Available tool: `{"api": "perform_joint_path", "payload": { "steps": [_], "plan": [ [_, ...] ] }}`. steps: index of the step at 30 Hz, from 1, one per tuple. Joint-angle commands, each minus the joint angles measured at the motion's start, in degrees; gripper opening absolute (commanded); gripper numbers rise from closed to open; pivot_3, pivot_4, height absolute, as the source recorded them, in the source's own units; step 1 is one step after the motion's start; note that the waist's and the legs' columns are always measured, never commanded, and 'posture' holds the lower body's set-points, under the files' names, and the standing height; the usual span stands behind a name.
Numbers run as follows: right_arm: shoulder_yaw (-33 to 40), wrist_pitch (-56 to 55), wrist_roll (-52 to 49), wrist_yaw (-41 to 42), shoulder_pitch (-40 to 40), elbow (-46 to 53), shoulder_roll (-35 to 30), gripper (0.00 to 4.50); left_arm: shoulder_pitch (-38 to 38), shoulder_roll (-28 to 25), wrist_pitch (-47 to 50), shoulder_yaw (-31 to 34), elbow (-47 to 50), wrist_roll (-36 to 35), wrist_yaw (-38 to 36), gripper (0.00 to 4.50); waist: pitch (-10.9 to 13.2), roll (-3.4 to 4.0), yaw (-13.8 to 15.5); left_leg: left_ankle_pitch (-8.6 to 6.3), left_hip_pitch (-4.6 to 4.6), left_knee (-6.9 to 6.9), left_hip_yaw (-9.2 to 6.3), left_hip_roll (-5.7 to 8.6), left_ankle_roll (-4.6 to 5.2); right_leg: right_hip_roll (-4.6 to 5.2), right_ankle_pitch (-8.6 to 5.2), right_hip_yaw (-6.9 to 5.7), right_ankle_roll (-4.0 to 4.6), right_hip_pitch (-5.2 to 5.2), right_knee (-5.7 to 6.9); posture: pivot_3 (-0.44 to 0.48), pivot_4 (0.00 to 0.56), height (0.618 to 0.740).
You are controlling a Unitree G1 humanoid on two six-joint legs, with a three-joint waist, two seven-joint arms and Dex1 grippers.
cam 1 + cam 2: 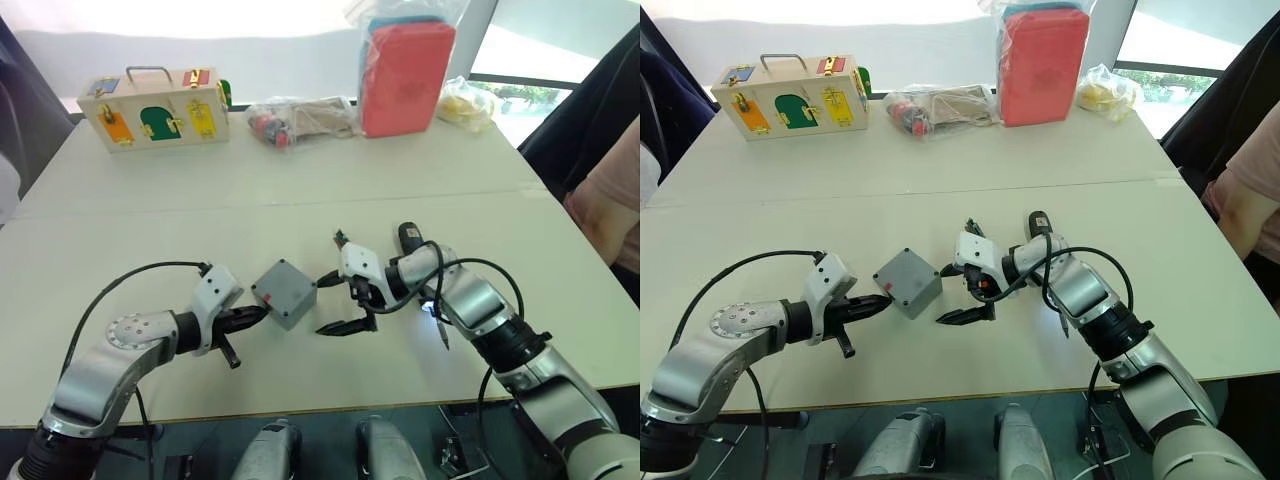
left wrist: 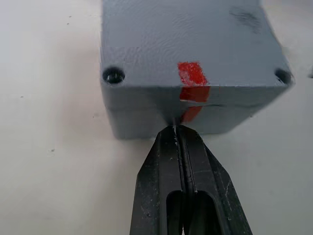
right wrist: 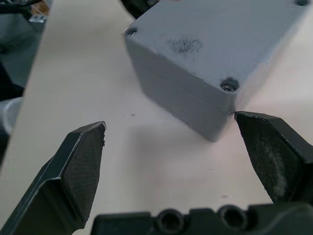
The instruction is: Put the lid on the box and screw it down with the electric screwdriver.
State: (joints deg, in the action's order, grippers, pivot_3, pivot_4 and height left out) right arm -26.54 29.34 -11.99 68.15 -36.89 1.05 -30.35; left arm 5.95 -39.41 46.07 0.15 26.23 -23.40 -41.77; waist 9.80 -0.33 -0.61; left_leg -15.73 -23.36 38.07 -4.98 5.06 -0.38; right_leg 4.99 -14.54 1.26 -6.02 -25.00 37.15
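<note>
Closed left gripper [image 2: 177, 134] tips touch box [image 1: 285, 292] side; right gripper [image 1: 335, 303] spread alongside.

The box [image 1: 285, 292] sat on the table [image 1: 300, 210] between the left gripper [image 1: 250, 318] and the right gripper [image 1: 332, 303], lid [image 2: 186, 39] on top.

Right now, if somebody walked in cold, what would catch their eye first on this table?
Probably the small grey box with its lid on, near the front of the table, between the two hands: the left hand shut with its tips at the box's side, the right hand open beside it. Then the bright red bag at the far edge.
</note>
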Motion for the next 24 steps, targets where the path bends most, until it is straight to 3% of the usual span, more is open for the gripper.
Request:
{"api": "perform_joint_path", "payload": {
  "steps": [1, 15, 19, 24],
  "plan": [
    [1.13, 2.35, -2.02, -0.1, 0.73, 5.37, 0.75, 4.48, 2.31, -0.53, -1.59, -0.27, -0.75, 0.93, 0.29, 0.0, 0.0, 0.0, 0.02, 0.0, 0.0, 0.0, 0.0, 0.0, 0.0, 0.0, 0.0, 0.0, 0.0, 0.0, 0.0, 0.0, 0.15, 0.74],
    [3.0, 8.03, -3.17, -5.3, 4.33, 12.0, 1.06, 4.48, 7.96, -2.81, 0.07, -1.93, -2.81, 0.71, -2.06, 0.0, 0.0, 0.0, -0.06, 0.0, 0.0, 0.0, 0.0, 0.01, 0.0, 0.01, 0.0, 0.0, 0.0, 0.0, -0.01, 0.0, 0.15, 0.74],
    [4.79, 8.05, -3.02, -6.84, 4.69, 12.18, 0.09, 4.48, 6.85, -4.63, 1.29, -0.96, -1.13, -0.54, -3.53, 0.0, 0.0, 0.0, -0.04, 0.0, 0.0, 0.0, 0.0, 0.01, 0.0, 0.01, 0.0, 0.0, 0.0, 0.0, -0.01, 0.0, 0.15, 0.74],
    [12.34, 12.53, -6.86, -8.51, 5.77, 16.4, -3.31, 4.48, 1.29, -7.45, -0.46, -0.63, -0.02, -1.09, -6.17, 0.0, 0.0, 0.0, 0.02, 0.0, 0.0, -0.01, 0.02, 0.01, 0.0, 0.02, 0.0, 0.05, 0.0, 0.0, -0.02, 0.0, 0.15, 0.74]
  ]
}}
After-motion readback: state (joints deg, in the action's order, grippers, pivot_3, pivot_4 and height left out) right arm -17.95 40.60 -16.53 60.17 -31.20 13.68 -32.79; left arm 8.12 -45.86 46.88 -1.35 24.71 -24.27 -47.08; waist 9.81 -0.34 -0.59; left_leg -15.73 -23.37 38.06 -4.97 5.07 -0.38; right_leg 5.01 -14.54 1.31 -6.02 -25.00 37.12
